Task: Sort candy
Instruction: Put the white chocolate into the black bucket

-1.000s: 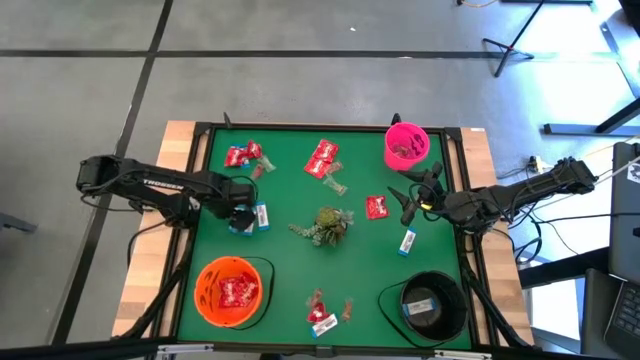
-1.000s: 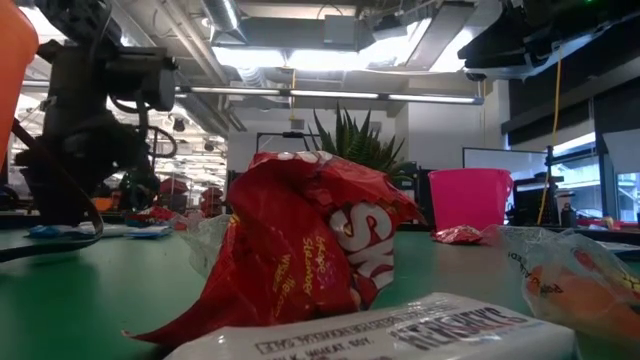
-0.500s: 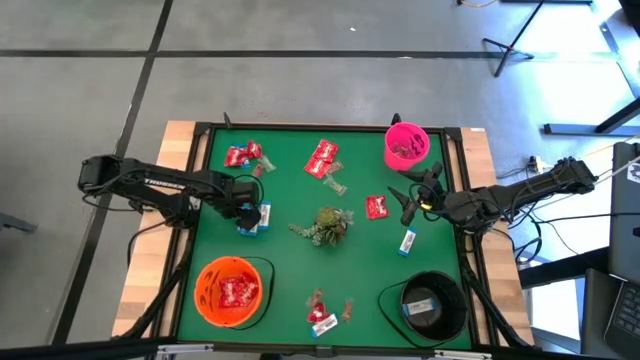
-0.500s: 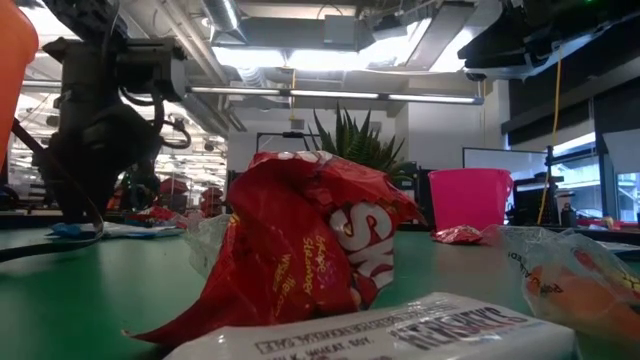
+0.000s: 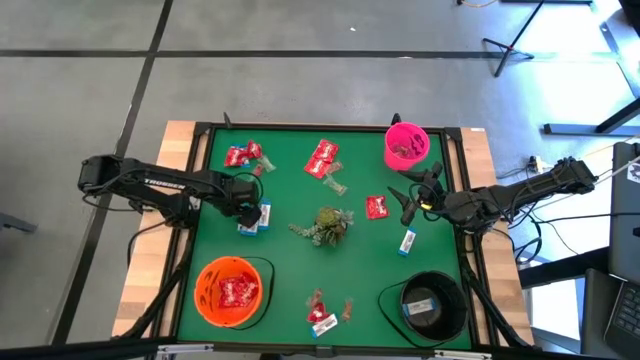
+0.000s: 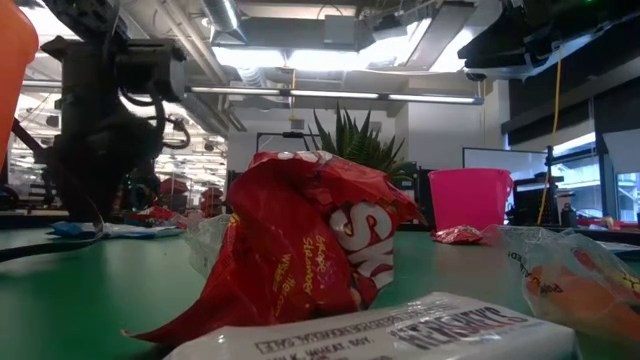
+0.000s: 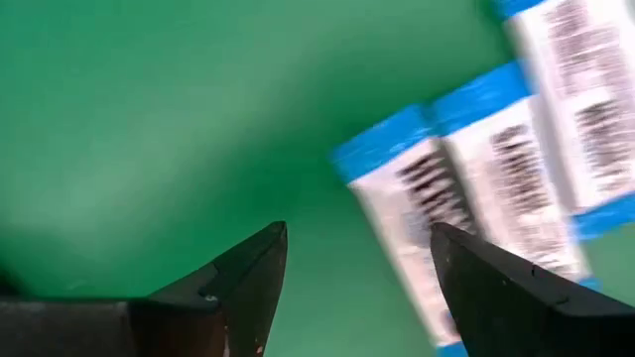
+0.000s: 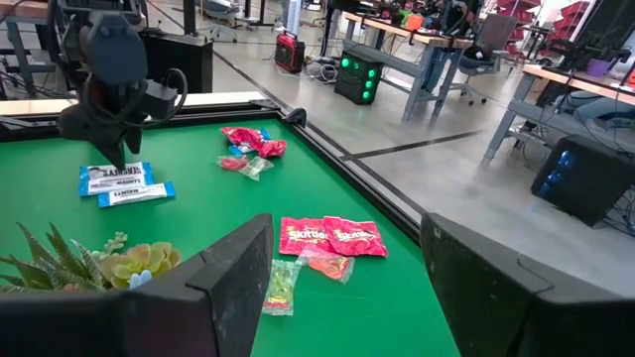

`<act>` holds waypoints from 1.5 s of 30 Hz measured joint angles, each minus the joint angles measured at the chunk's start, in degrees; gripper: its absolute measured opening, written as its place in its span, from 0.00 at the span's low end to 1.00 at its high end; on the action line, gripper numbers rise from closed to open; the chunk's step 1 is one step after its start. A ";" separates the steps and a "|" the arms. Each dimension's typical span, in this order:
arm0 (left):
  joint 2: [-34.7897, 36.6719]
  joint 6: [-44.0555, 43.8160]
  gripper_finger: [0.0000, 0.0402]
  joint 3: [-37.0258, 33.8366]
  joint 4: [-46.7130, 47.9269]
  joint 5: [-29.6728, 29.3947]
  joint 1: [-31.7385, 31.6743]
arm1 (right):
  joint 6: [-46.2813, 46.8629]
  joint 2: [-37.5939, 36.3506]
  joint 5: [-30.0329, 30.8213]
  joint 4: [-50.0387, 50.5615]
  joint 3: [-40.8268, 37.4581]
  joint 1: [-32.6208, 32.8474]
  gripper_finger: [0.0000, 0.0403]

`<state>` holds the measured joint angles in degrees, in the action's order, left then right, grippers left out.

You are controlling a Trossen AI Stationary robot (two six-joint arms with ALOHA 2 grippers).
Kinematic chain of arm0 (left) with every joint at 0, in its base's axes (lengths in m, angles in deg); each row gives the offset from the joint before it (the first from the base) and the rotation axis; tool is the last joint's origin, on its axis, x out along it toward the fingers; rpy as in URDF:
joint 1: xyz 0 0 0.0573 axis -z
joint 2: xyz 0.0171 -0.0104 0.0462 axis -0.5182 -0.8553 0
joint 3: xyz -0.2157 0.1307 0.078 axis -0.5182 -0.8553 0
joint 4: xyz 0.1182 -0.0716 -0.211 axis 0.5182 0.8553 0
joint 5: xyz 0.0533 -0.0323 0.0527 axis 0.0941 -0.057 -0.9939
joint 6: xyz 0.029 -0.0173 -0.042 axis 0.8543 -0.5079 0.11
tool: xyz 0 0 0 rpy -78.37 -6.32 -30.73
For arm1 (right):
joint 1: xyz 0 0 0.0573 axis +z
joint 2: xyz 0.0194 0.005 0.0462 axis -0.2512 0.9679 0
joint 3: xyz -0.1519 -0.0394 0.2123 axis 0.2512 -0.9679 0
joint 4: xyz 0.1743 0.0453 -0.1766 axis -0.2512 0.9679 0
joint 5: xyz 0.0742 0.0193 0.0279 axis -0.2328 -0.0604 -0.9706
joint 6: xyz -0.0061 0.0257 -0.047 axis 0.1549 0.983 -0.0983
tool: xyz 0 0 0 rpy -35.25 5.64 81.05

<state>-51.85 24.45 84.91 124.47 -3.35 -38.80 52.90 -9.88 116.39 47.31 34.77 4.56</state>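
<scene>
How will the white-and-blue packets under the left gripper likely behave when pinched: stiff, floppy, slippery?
The white-and-blue packets lie flat on the green mat, so they are probably thin, light and bendy. Their wrappers look glossy, so the open left gripper might slide off. Lying side by side, one may drag its neighbour along.

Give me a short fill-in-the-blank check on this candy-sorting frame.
1. The round orange bowl holds a shiny ____ packet.
2. The left gripper, jaws open, hovers over the white-and-blue packets on the green ____.
3. The green leafy sprig lies near the table's ____.
4. The right gripper, jaws ____, holds nothing.

Missing words: red; table; middle; open
</scene>
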 joint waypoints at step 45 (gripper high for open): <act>-2.59 -21.64 0.61 3.43 4.06 0.17 8.20 | 0.70 0.00 -0.02 0.09 0.00 0.00 0.63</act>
<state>-54.44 2.81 88.34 128.53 -3.18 -30.61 53.60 -9.88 116.37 47.39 34.77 4.56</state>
